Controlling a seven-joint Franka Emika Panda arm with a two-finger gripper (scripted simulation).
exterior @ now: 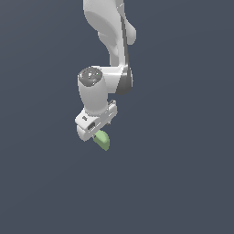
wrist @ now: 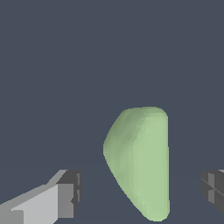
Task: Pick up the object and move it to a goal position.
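The object (wrist: 140, 162) is a small light green rounded wedge lying on the flat dark grey surface. In the wrist view it sits between my two fingertips, with a visible gap on each side: one dark pad (wrist: 72, 190) stands off one flank and the other pad (wrist: 213, 188) is farther off the opposite flank. My gripper (wrist: 142, 190) is open around the object without touching it. In the exterior view the white gripper (exterior: 97, 134) hangs low over the object (exterior: 103, 141), which pokes out beneath the hand toward the exterior view's right.
The white arm (exterior: 114, 50) comes down from the top of the exterior view. Around the object there is only the plain dark grey floor (exterior: 183, 183). No marker for a goal shows.
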